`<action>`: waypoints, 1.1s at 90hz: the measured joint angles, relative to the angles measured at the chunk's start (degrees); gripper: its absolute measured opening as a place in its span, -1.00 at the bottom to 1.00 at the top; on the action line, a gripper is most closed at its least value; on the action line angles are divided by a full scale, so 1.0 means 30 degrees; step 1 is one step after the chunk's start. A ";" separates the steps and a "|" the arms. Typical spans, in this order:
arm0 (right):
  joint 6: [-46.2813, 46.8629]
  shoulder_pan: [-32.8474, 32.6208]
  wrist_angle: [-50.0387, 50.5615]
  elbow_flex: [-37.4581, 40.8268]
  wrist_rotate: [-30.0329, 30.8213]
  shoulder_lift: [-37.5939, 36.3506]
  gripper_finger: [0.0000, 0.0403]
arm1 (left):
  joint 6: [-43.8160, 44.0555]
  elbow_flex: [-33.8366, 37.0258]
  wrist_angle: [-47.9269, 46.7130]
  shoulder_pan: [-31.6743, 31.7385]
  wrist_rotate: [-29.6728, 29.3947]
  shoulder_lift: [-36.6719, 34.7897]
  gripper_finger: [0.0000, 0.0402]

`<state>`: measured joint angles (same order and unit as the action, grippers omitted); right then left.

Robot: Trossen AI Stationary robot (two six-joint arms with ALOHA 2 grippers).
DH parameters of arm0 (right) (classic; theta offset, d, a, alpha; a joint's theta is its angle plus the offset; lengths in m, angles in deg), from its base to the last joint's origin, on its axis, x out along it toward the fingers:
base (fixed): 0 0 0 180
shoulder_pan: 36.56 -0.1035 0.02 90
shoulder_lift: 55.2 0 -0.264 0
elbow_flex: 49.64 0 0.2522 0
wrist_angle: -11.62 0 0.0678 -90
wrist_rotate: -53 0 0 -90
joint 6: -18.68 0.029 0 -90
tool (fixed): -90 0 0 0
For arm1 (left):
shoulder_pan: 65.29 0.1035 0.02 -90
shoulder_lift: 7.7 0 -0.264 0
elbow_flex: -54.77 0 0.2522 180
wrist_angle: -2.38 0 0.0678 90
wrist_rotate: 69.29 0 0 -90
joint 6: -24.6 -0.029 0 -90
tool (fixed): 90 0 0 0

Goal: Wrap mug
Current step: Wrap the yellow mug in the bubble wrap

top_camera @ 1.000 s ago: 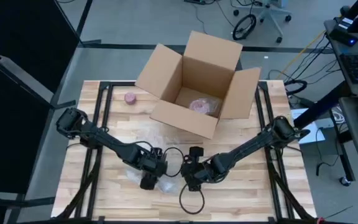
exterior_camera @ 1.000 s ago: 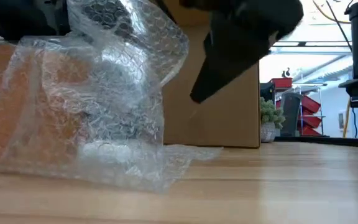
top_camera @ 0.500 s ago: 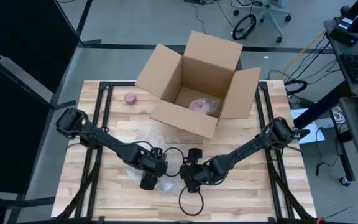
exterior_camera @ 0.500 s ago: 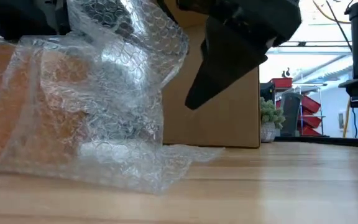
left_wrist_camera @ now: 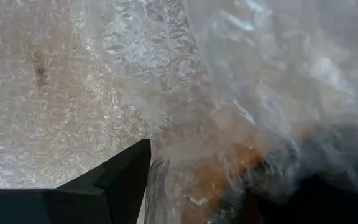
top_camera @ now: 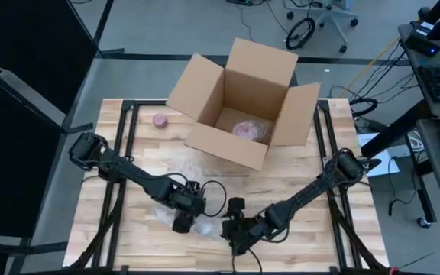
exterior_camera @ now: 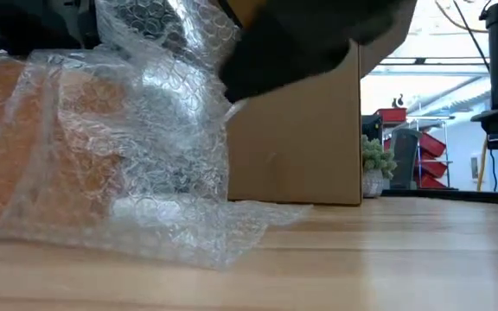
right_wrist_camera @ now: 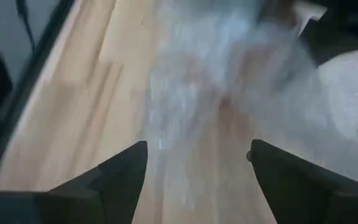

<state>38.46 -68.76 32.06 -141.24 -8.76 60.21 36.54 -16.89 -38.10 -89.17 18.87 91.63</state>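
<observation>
**Mug bundle lies between the two grippers, near the front edge of the desk**

At the far left corner of the desk (top_camera: 121,114) a small pink object (top_camera: 160,120) is seen, well apart from the work. The left gripper (top_camera: 182,221) is placed at the left side of the bubble wrap (top_camera: 205,226), near the front edge. Its jaws seem wide apart, with the wrapped mug between them, though this is not fully shown and cannot be told with certainty. The mug (exterior_camera: 67,147) is seen only as an orange shape inside the wrap (exterior_camera: 145,147); its long axis cannot be told. The right gripper (top_camera: 234,233) is just beside the bundle on its right, with jaws wide apart and empty. The bundle therefore lies left of the right gripper, which is judged free for the next fold. The cardboard box (top_camera: 239,103) stands open at the back edge.
</observation>
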 joint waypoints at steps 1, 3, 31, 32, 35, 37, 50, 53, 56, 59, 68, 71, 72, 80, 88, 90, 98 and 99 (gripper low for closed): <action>0.0133 0.0005 -0.0096 0.0005 0.0032 0.0073 0.34 | 0.0028 0.0004 0.0026 0.0000 -0.0011 0.0000 0.21; 0.0393 0.0026 -0.0394 0.0006 0.0070 0.0302 0.34 | 0.0105 0.0004 0.0087 0.0000 -0.0020 0.0000 0.21; 0.0306 0.0086 -0.3416 0.0011 0.1234 0.1885 0.11 | 0.0245 -0.0222 0.1279 0.0005 -0.0061 0.0044 0.21; 0.0224 0.0086 -0.3489 0.0006 0.1403 0.1875 0.08 | 0.0250 -0.0222 0.1309 0.0007 -0.0061 0.0044 0.21; 0.0011 0.0078 -0.3456 0.0006 0.2002 0.1775 -0.01 | 0.0251 -0.0222 0.1341 0.0000 -0.0061 0.0044 0.21; -0.0204 0.0080 -0.3459 0.0013 0.2421 0.1727 -0.07 | 0.0251 -0.0222 0.1334 0.0007 -0.0061 0.0044 0.21; -0.1782 0.0042 -0.4120 0.0013 0.4063 0.1063 -0.53 | 0.0248 -0.0229 0.1353 0.0007 -0.0076 0.0044 0.21; -0.2098 -0.0021 -0.4272 0.0013 0.4210 0.0919 -0.64 | 0.0242 -0.0229 0.1380 0.0007 -0.0092 0.0044 0.21; -0.2423 -0.0040 -0.4461 0.0013 0.4233 0.0805 -0.74 | 0.0236 -0.0229 0.1447 0.0007 -0.0098 0.0044 0.21; -0.2767 -0.0048 -0.4742 0.0013 0.4206 0.0765 -0.84 | 0.0236 -0.0229 0.1538 0.0007 -0.0098 0.0044 0.21; -0.3691 -0.0001 -0.5877 0.0013 0.4051 0.0760 -0.96 | 0.0214 -0.0229 0.2001 0.0000 -0.0090 0.0051 0.21; -0.3919 0.0108 -0.6257 0.0013 0.3943 0.0782 -0.96 | 0.0221 -0.0229 0.2091 0.0000 -0.0090 0.0051 0.21; -0.3970 0.0153 -0.6367 0.0013 0.3891 0.0782 -0.95 | 0.0221 -0.0229 0.2108 0.0000 -0.0090 0.0051 0.21; -0.4735 0.0536 -0.7050 0.0013 0.3011 0.0825 -0.95 | 0.0213 -0.0229 0.2165 0.0003 -0.0077 0.0051 0.21; -0.5876 0.0917 -0.7739 -0.0073 0.1752 0.0840 -0.97 | 0.0214 -0.0229 0.2244 0.0007 -0.0061 0.0051 0.21; -0.6016 0.1018 -0.7740 -0.0142 0.1462 0.0843 -0.98 | 0.0214 -0.0229 0.2269 0.0007 -0.0061 0.0051 0.21; -0.5905 0.1486 -0.7682 -0.0206 0.0101 0.0847 -0.99 | 0.0221 -0.0229 0.2287 0.0007 -0.0061 0.0051 0.21; -0.5852 0.1547 -0.7658 -0.0206 -0.0020 0.0847 -0.99 | 0.0224 -0.0229 0.2286 0.0007 -0.0064 0.0051 0.21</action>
<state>20.91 -64.13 9.09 -141.86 -8.82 62.75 37.21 -17.57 -31.24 -89.15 18.68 91.78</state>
